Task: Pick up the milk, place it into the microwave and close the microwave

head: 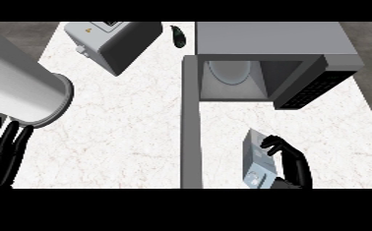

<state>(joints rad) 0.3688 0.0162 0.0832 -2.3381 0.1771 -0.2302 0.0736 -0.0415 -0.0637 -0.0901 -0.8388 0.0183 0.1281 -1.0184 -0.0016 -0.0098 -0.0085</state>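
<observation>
- Lengthwise, the milk (259, 160) carton lies tilted, long axis running near-to-far on the worktop (131, 127).
- Pale grey-blue, boxy, before the open microwave (276, 53).
- Right hand (289, 163) fingers curl round it.
- Left hand (13, 151) fingers hang straight at the left edge.

On the left a smooth pale-grey cylinder; left hand (11, 151) and right hand (291, 163) black.

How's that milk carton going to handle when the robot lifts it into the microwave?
The milk carton has flat, boxy sides, so it probably won't roll, and the right hand curled round it likely gets a steady hold. It looks tall and narrow, so it may tip when set down in the open microwave.
</observation>
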